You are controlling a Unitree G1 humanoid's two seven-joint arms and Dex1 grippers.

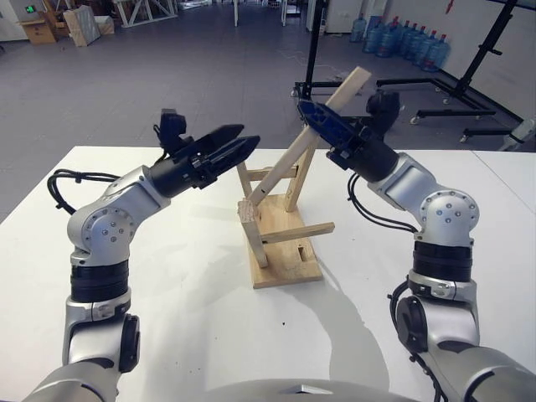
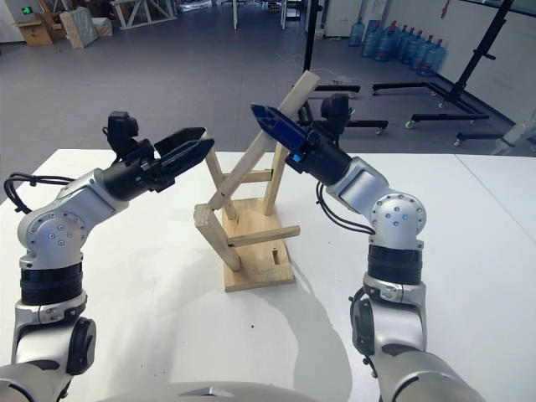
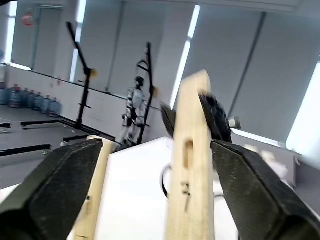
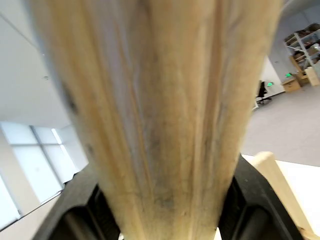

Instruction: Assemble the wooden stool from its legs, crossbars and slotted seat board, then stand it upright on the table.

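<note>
The slotted seat board (image 1: 289, 266) lies flat on the white table (image 1: 167, 276). Short legs stand up from it: one at its near left (image 1: 253, 236) and two behind (image 1: 294, 184), joined by crossbars (image 1: 299, 232). A long wooden leg (image 1: 303, 142) slants from the stool's middle up and to the right. My right gripper (image 1: 315, 117) is shut on its upper part; that leg (image 4: 155, 100) looms close in the right wrist view. My left gripper (image 1: 240, 144) hovers open just left of the slanted leg (image 3: 190, 165), a little apart from it, with one finger (image 3: 65, 175) on either side in the left wrist view.
Bare table stretches left, right and in front of the stool. Beyond the far table edge lie an open floor, black stands (image 1: 469, 84) and water bottles (image 1: 410, 38).
</note>
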